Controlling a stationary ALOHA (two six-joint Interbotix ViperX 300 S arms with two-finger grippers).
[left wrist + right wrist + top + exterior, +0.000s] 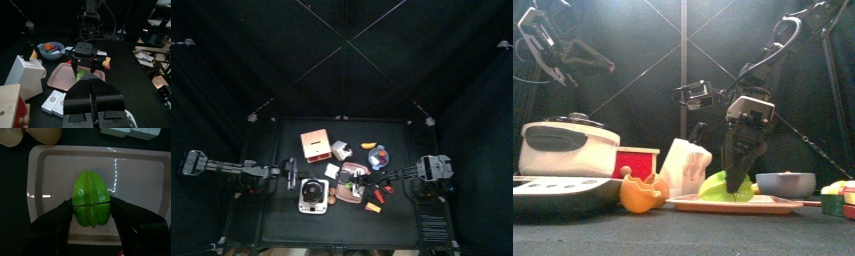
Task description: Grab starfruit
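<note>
Black curtains are enclosing one small black bench (pixel 283 228). One glossy green starfruit (pixel 91 199) is lying on one pale pink rectangular tray (pixel 133 168), right of centre. One right tool (pixel 93 220) is straddling it, jaws apart on either side. One left tool (pixel 93 95) is hovering closed over the bench's left side.

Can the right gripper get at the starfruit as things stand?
Probably yes: the right gripper is open, one jaw on each side of the starfruit on the tray, with nothing between.
</note>
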